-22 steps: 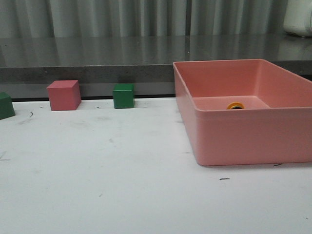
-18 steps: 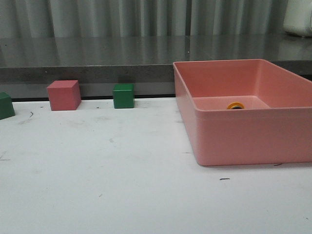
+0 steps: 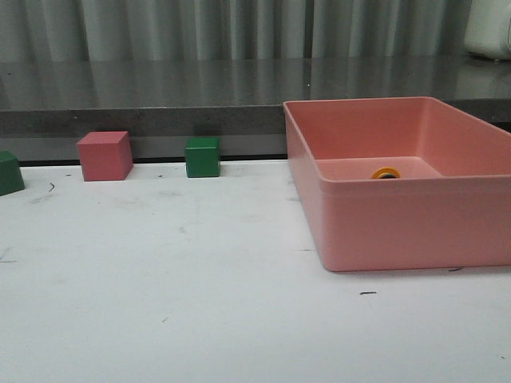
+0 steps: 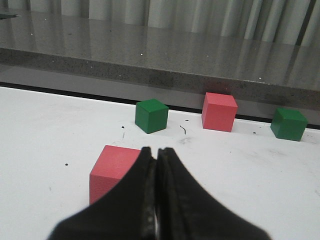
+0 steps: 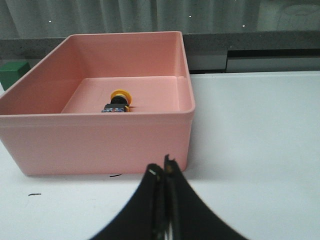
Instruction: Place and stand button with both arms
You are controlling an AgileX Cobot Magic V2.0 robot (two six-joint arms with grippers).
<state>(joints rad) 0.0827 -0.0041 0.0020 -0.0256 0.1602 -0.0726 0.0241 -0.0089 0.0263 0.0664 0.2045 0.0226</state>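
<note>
The button [image 5: 118, 101] lies on its side on the floor of the pink bin [image 5: 150, 132], yellow cap toward the far wall. In the front view only its yellow cap [image 3: 386, 172] peeks over the bin's front wall [image 3: 415, 223]. My right gripper [image 5: 162, 167] is shut and empty, hovering over the white table just outside the bin's near wall. My left gripper [image 4: 156, 152] is also shut with nothing in it, above the table beside a pink cube [image 4: 112, 170]. Neither arm shows in the front view.
A pink cube [image 3: 104, 155], a green cube [image 3: 202, 157] and another green cube [image 3: 9, 173] stand along the table's back edge. A grey ledge [image 3: 160, 92] runs behind them. The left wrist view shows a green cube [image 4: 151, 115], a pink cube [image 4: 219, 111] and a green cube [image 4: 288, 123].
</note>
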